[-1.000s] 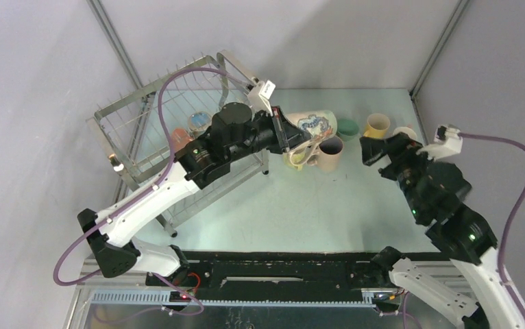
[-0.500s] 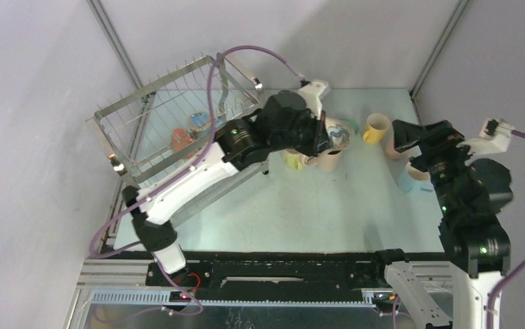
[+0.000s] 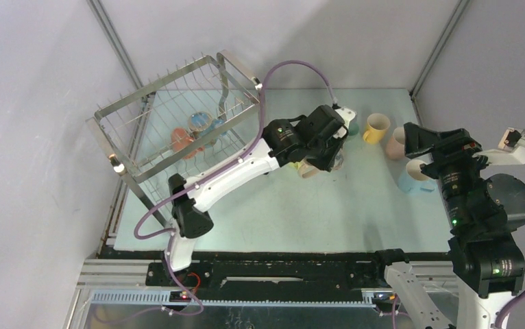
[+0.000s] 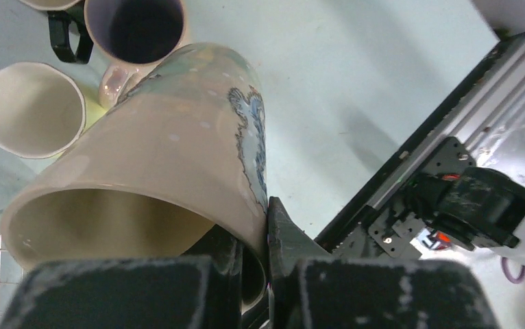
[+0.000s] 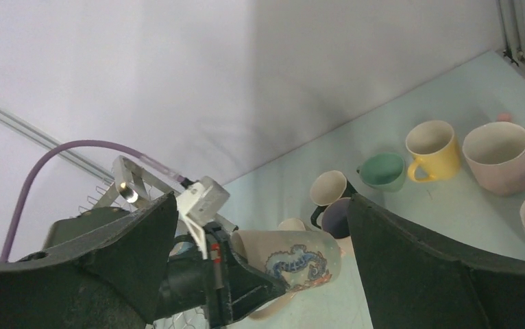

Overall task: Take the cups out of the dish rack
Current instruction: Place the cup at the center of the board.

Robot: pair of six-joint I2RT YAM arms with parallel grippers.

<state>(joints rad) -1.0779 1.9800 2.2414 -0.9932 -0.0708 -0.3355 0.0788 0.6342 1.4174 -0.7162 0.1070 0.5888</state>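
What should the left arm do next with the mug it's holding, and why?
Probably tilt the beige mug upright and lower it onto the bare table beside the pink mug. The left gripper is shut on its rim, and it hangs tilted on its side, not yet set down.

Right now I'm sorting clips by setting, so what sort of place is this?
Likely a robot test cell, not a kitchen: bare grey walls and metal frame posts enclose a pale table, robot arms are bolted to its near edge, and a dish rack and mugs are staged on it.
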